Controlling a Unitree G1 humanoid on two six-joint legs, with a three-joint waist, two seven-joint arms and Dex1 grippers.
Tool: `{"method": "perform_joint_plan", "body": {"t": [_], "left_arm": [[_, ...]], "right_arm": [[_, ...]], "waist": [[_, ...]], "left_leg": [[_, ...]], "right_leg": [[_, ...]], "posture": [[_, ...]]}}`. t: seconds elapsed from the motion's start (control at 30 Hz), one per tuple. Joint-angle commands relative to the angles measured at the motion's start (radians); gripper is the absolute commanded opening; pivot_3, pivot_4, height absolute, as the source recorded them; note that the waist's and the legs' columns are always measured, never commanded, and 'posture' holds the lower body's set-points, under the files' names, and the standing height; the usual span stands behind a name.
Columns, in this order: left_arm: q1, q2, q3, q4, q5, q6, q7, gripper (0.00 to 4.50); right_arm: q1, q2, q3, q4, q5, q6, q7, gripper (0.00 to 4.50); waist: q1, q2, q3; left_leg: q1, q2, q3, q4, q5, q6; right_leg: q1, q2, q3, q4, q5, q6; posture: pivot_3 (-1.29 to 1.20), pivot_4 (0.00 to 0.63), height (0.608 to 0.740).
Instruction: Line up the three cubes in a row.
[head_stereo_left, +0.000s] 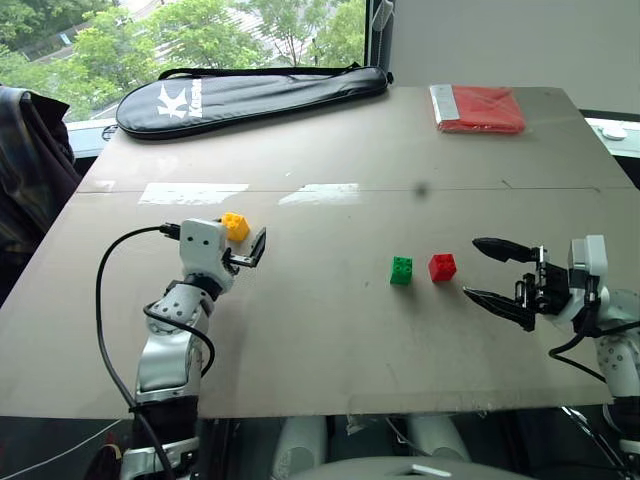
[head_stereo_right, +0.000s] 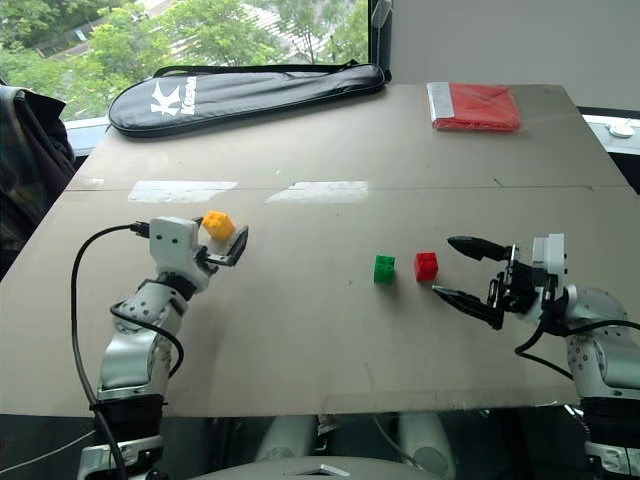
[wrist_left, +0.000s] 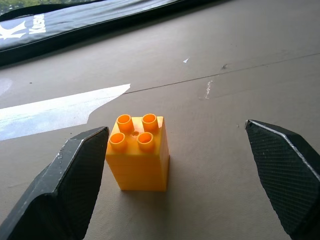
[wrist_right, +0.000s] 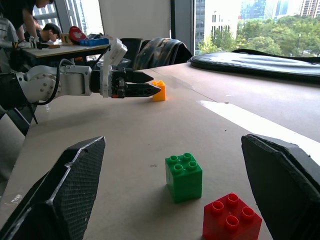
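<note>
Silver arms — black cables, textured black fingers (wrist_left: 75, 185)

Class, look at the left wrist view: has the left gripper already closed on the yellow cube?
No: the left gripper stands open, and the yellow cube sits on the table between its fingers.

Yellow cube (wrist_left: 138, 154): studded plastic block, four round studs on top, upright on my table, well apart from the other two, off to my left and a little farther back.

Green cube (head_stereo_left: 401, 270): same studded type, upright, near the table's middle.

Red cube (head_stereo_left: 442, 267): same type, upright, just beside the green one on its right, a small gap between them.
</note>
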Motion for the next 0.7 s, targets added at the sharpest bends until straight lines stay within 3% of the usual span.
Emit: {"method": "perform_joint_plan", "body": {"t": [0.03,0.37,0.47,0.63,0.7], "left_arm": [[-0.042,0.028,0.029,0.052,0.005,-0.041,0.021,4.47],[-0.185,0.078,-0.058,0.288,0.014,0.006,-0.063,4.47],[-0.204,0.09,-0.067,0.327,0.018,0.026,-0.065,3.67],[-0.186,0.099,-0.07,0.31,0.02,0.024,-0.073,1.42],[-0.179,0.1,-0.074,0.297,0.019,0.015,-0.079,1.33]], "right_arm": [[0.013,-0.003,-0.026,-0.046,0.006,-0.02,-0.009,4.5],[0.022,0.002,-0.023,-0.05,-0.001,-0.039,-0.02,4.5],[0.038,0.002,-0.026,-0.058,-0.002,-0.045,-0.023,4.5],[0.053,-0.004,-0.033,-0.066,0.0,-0.047,-0.027,4.5],[0.056,-0.007,-0.036,-0.066,0.002,-0.047,-0.026,4.5]], "waist": [[0.001,0.0,0.0],[0.006,0.0,0.0],[0.006,0.0,0.0],[0.003,0.0,0.0],[0.001,0.0,0.0]], "left_leg": [[0.0,0.0,0.0,0.0,0.0,0.0],[0.0,0.0,0.001,0.001,0.0,0.0],[0.0,0.0,0.0,0.0,0.0,0.0],[0.0,0.0,0.0,0.0,0.0,0.0],[0.001,0.0,0.001,0.0,0.0,0.0]], "right_leg": [[0.0,0.0,0.0,0.0,0.0,0.0],[0.0,0.0,0.0,0.0,0.0,0.0],[0.0,0.0,-0.001,0.0,0.0,0.0],[0.0,0.0,0.0,0.0,0.0,0.0],[0.0,0.0,0.0,0.0,0.0,0.0]], "posture": [[0.0,0.15,0.708],[0.0,0.15,0.708],[0.0,0.15,0.708],[0.0,0.15,0.708],[0.0,0.15,0.708]]}}
